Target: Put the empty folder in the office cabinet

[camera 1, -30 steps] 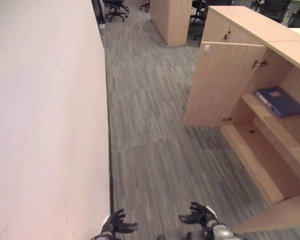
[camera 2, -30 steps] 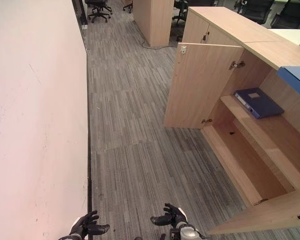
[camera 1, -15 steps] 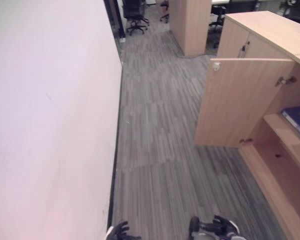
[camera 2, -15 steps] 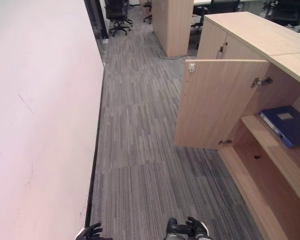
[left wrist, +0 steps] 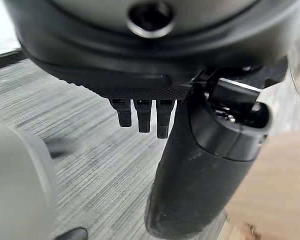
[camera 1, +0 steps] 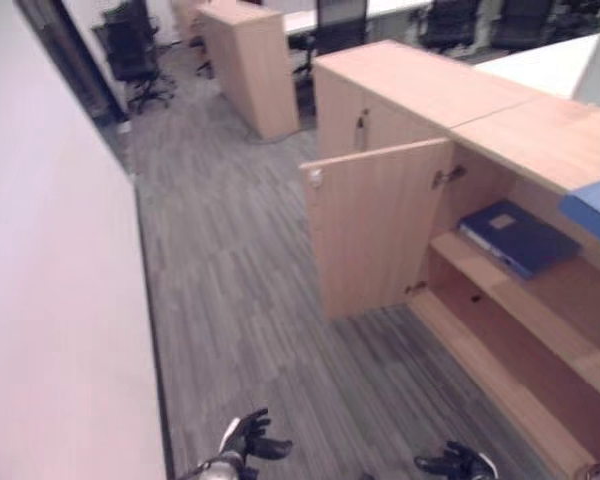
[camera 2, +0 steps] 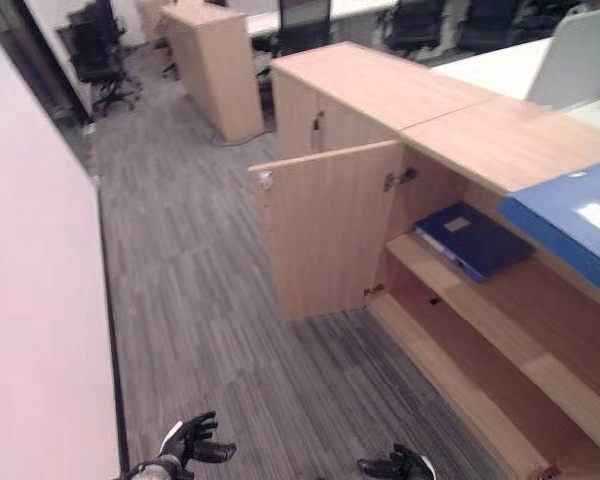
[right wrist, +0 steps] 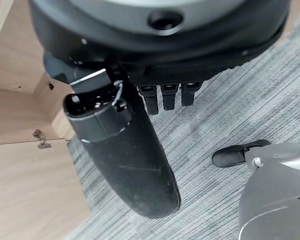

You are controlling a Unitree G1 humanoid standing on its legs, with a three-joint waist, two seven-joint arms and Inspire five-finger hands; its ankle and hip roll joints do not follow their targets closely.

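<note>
**Both hands empty, folder on the shelf**

The left robot hand (camera 1: 245,440) and right robot hand (camera 1: 458,464) hang low over the carpet (camera 1: 230,290), fingers relaxed, holding nothing. The camera has swung right since earlier, showing more cabinet (camera 2: 380,100). The blue folder (camera 2: 472,240) lies on the upper shelf (camera 2: 480,300), well apart from both hands.

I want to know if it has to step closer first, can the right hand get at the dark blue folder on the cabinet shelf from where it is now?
Probably not yet. The right hand hangs low over the floor, open and empty, well short of the dark blue folder on the upper shelf. The open door leaves the way free.
</note>
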